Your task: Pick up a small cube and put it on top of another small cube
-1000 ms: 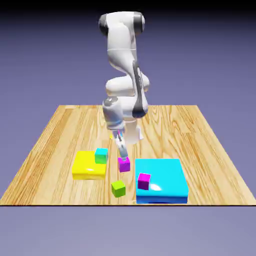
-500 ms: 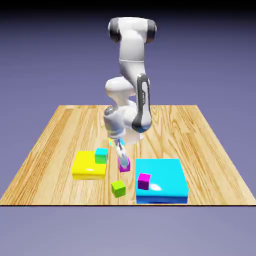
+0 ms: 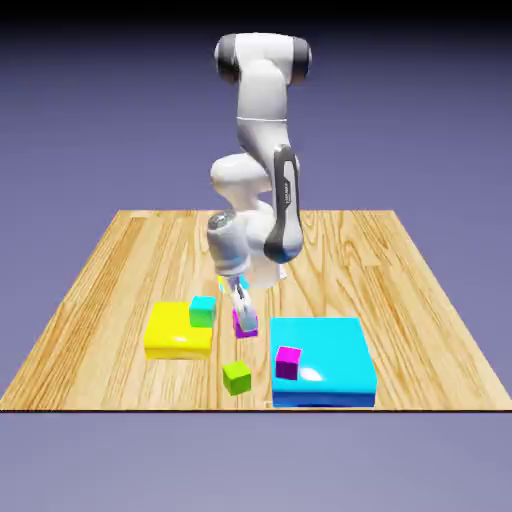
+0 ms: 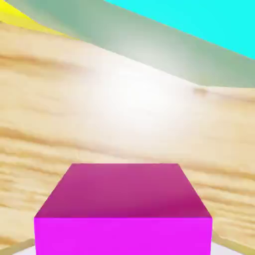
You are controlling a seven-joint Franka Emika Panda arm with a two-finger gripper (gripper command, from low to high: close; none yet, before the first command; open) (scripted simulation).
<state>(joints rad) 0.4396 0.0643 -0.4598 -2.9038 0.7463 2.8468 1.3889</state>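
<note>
grip: we read the gripper (image 3: 243, 318) as clamped on the magenta cube (image 3: 245, 323); hand view has that cube (image 4: 123, 209) filling the bottom centre, fingertips mostly hidden behind it
cube place: on the bare wood between the yellow slab (image 3: 172, 333) and the cyan slab (image 3: 335, 365), near the middle of the table (image 3: 400, 270); we can't tell if it has left the wood yet
key relation: the teal cube (image 3: 203, 311) lies toward the exterior view's left of the gripper, close by, and sits higher, on the far right corner of the yellow slab
move needed: our judgement is lift first, then a short shift left, then down onto the teal top; the cube has to clear both the slab edge and the teal cube
axis: cubes, no long axis; in the hand view the magenta faces look square to the jaws
hand view extras: cyan band (image 4: 209, 25) at top right with a grey-green face below it, yellow sliver (image 4: 20, 17) at top left; we can't say which thing each belongs to
decoys: second magenta cube (image 3: 288, 362) on the cyan slab's near left part, lime cube (image 3: 237, 377) on the wood nearer the camera; both clear of the path
obstruction: nothing between gripper and teal cube
risk: we'd guess a low carry clips the teal cube and shoves it off the slab
</note>
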